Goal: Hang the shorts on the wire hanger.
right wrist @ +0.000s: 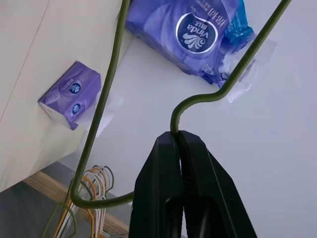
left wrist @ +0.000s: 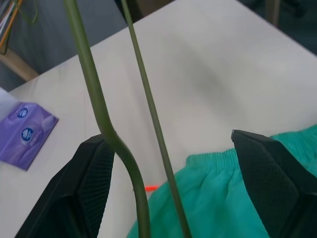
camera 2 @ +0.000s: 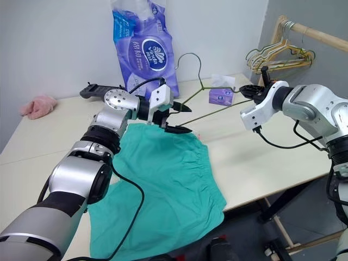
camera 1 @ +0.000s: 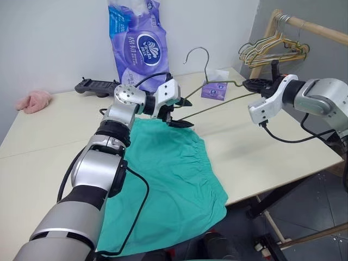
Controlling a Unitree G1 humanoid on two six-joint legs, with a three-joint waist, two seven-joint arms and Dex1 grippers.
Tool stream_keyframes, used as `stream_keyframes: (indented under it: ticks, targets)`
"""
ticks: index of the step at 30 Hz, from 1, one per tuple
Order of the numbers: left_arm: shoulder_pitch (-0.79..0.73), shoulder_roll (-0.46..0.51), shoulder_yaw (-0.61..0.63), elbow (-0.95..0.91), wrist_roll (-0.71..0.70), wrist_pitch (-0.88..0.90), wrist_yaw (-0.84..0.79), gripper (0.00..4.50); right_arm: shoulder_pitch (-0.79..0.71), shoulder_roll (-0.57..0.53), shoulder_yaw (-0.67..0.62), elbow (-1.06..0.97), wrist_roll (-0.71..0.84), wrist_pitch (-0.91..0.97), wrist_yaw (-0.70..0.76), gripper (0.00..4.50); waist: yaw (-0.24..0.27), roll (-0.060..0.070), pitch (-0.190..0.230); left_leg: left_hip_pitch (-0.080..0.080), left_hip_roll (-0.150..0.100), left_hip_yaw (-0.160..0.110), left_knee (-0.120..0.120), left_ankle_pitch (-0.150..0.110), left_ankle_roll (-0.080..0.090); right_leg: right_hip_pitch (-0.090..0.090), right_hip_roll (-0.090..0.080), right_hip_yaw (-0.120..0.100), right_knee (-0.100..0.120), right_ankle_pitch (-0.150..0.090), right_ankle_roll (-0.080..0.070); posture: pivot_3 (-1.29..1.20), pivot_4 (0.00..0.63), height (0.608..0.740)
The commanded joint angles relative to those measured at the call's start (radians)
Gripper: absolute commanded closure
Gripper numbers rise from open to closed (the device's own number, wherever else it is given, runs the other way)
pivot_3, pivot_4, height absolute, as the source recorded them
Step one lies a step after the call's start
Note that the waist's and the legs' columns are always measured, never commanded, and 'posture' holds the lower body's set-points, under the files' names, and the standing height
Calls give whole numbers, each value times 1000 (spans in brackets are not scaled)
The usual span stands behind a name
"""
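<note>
right tool (right wrist: 179,144) grips wire hanger (camera 1: 217,106); open left tool (camera 1: 179,112) over shorts (camera 1: 168,185).

Silver-grey jointed arms, black cables, white wrists, black-fingered tools (camera 1: 181,113).

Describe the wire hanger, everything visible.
The wire hanger is thin dark olive-green wire, a triangle with a small hook at the top. It is held in the air above the table, its far corner clamped in the shut right gripper. Its near end passes between the open left gripper's fingers, just above the shorts' waistband.
</note>
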Motion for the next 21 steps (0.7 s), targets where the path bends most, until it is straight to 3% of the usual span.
stream_keyframes:
  ticks: [1,14,21]
  targets:
    - [-17,13,-10,24,41,-41,70,553,-27,0,-62,-52,45,24,16,4447,0,0,0,0,0,0,0,0,0,0,0,0,0,0,0,-136,7,740]
    - [-46,5,14,70,48,-74,107,4484,-7,16,-85,-102,75,66,63,4500,-1,0,0,0,0,0,0,0,0,0,0,-1,1,0,0,-143,11,740]
    - [-49,5,15,72,68,-90,191,4484,31,40,-99,-116,159,115,151,4500,-1,0,0,0,0,-1,0,0,0,0,0,-1,1,0,0,-147,12,740]
